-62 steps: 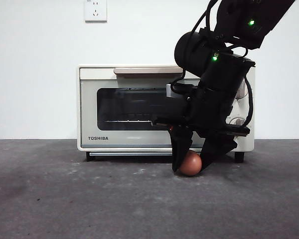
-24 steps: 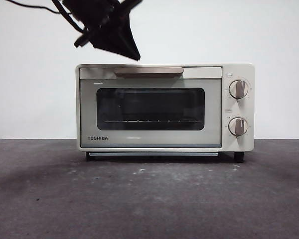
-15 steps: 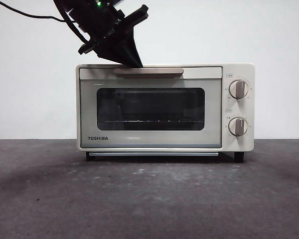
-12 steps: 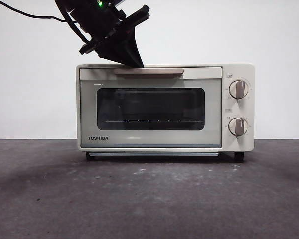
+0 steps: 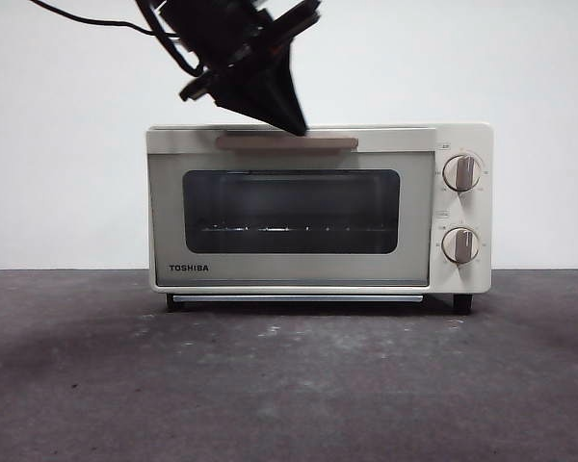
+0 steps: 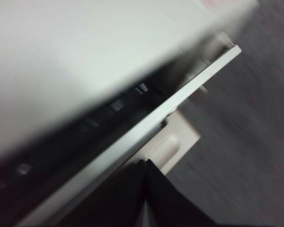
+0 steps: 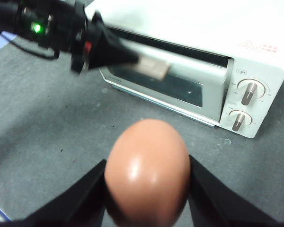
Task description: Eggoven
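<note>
The cream TOSHIBA oven (image 5: 453,207) stands at the back of the table, its door tipped out a little at the top. My left gripper (image 5: 297,127) comes down from the upper left, jaws shut, with its tip at the tan handle (image 5: 287,142). The left wrist view shows that gripper (image 6: 145,163) against the handle (image 6: 173,144), beside the door's open edge (image 6: 180,94). My right gripper (image 7: 146,161) is shut on the reddish-brown egg (image 7: 146,177), high above the table in front of the oven (image 7: 255,61). The egg is out of the front view.
Two knobs (image 5: 460,172) (image 5: 459,244) sit on the oven's right panel. The dark grey tabletop (image 5: 289,385) stretches in front of the oven. A white wall is behind. The left arm (image 7: 52,28) reaches across to the door in the right wrist view.
The left gripper has moved right along the handle, and the door's top has swung out slightly. Earlier the right gripper was around the egg on the table; both have since left the front view.
</note>
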Tool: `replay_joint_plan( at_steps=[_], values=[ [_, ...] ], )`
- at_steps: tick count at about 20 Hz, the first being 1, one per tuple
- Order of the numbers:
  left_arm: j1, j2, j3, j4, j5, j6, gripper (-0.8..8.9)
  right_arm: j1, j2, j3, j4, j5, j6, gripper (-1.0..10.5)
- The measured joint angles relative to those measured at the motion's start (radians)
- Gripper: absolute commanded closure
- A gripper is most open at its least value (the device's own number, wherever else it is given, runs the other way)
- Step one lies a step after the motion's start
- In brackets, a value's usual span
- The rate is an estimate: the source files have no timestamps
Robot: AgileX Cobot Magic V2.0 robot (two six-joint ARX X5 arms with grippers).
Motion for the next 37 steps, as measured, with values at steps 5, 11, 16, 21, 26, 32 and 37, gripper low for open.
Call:
replay_joint_plan(
  at_steps=[5, 11, 16, 21, 26, 32, 37],
  values=[
    [-0.075, 0.006, -0.013, -0.143, 0.014, 0.002, 8.07, 0.000, 0.000, 0.000, 0.000, 0.000, 0.000, 9.4],
    [-0.129, 0.018, -0.022, -0.266, -0.010, 0.002, 8.07, 0.000, 0.000, 0.000, 0.000, 0.000, 0.000, 9.4],
    [-0.176, -0.015, -0.023, -0.351, -0.011, 0.002, 8.07, 0.000, 0.004, 0.000, 0.000, 0.000, 0.000, 9.4],
    [-0.165, -0.196, -0.023, -0.360, -0.011, -0.003, 8.07, 0.000, 0.074, 0.000, 0.020, 0.000, 0.000, 9.4],
    [-0.072, -0.412, -0.025, -0.362, -0.012, -0.014, 8.07, -0.005, 0.258, 0.000, 0.128, -0.003, 0.000, 9.4],
    [0.109, -0.703, -0.223, -0.371, -0.012, -0.041, 8.07, -0.041, 0.510, 0.000, 0.336, -0.031, 0.000, 9.4],
    [0.228, -0.940, -0.408, -0.378, 0.023, -0.085, 8.07, -0.074, 0.682, 0.000, 0.479, -0.031, 0.000, 9.4]
  ],
)
